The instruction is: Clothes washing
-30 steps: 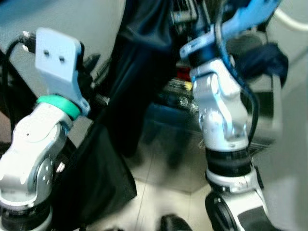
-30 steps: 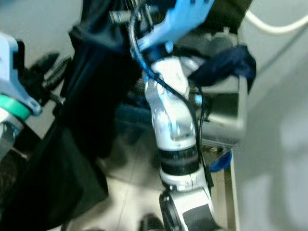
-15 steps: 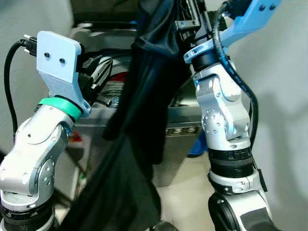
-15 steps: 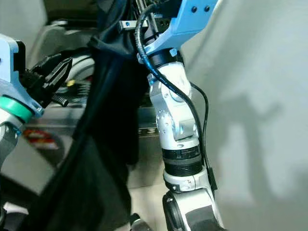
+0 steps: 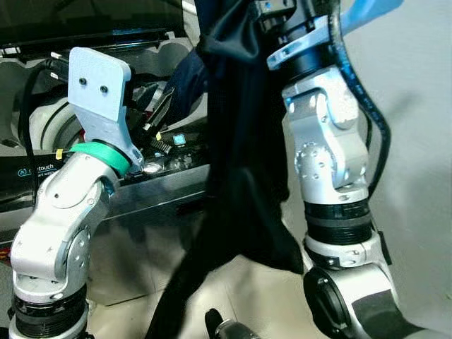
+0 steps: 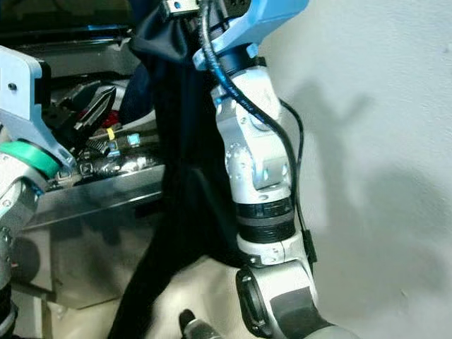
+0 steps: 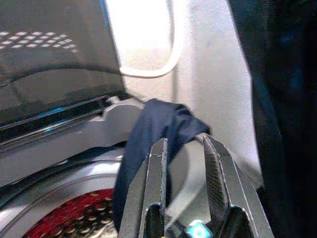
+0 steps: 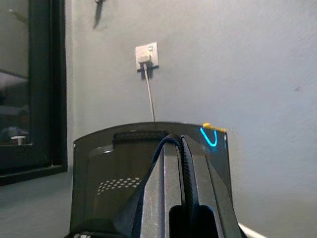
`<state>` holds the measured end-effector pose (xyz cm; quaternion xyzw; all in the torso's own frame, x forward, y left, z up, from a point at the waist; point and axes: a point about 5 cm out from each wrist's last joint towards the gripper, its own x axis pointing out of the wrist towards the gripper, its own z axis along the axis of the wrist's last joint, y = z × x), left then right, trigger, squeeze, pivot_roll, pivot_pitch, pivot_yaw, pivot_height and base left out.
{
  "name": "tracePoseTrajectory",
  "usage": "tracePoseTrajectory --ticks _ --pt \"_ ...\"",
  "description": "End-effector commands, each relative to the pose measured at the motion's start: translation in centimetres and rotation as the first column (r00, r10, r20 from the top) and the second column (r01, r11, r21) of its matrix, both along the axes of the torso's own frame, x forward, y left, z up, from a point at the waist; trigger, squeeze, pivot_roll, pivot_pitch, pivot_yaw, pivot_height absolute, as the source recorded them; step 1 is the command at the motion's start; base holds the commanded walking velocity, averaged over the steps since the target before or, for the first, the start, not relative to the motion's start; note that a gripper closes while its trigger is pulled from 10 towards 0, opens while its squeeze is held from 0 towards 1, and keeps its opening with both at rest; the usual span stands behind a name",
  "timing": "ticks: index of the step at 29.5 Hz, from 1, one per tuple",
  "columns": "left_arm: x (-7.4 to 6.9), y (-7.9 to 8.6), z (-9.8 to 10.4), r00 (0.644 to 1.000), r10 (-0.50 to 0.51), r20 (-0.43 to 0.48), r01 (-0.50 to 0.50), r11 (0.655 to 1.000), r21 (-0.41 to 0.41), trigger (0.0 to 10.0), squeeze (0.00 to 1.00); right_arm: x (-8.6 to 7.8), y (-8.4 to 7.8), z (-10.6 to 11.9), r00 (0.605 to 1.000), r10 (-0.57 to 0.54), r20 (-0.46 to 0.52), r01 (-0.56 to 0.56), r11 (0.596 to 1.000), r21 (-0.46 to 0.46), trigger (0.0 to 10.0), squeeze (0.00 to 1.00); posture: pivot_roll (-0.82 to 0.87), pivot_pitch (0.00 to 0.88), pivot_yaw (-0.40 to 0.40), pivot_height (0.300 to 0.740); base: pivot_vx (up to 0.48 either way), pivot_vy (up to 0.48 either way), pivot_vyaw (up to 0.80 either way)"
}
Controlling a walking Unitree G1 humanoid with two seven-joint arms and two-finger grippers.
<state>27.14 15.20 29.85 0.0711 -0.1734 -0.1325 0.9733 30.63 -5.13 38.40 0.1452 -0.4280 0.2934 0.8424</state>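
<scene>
A long black garment (image 5: 240,141) hangs from the top of the eye views down past the washer's front. My right gripper (image 8: 173,141) is raised high and shut on its upper edge; dark cloth shows between the closed fingers. The top-loading washing machine (image 5: 162,191) stands before me with its lid (image 8: 99,173) raised. A navy garment (image 7: 153,129) is draped over the tub's rim. My left gripper (image 7: 183,144) is open, its fingertips right at that navy cloth with nothing between them. Something red (image 7: 64,218) lies inside the drum.
A grey wall (image 6: 381,141) runs close along my right side. On the wall behind the washer are a socket with a white cable (image 8: 146,55) and a dark window (image 8: 29,84). Pale floor tiles (image 5: 134,268) show in front of the washer.
The whole view has swung, and the washer is now nearer and square in front. The black garment stays hanging from my right gripper. My left gripper now points at the navy cloth on the rim.
</scene>
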Motion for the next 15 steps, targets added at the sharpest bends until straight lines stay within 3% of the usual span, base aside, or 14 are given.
tracePoseTrajectory --ticks 1,15 --pt "0.0 0.0 0.0 1.0 0.012 0.002 -0.012 1.0 -0.002 10.0 0.0 -0.1 0.1 0.2 1.0 0.014 -0.002 -0.014 1.0 0.006 10.0 0.0 0.1 0.061 0.012 0.74 0.0 0.48 0.0" --pt "0.3 0.1 0.2 1.0 0.021 0.008 -0.021 1.0 -0.005 10.0 0.0 0.7 -0.3 -1.0 0.999 -0.013 -0.039 0.013 1.0 0.0 10.0 0.0 0.11 0.069 0.018 0.74 0.0 0.48 0.0"
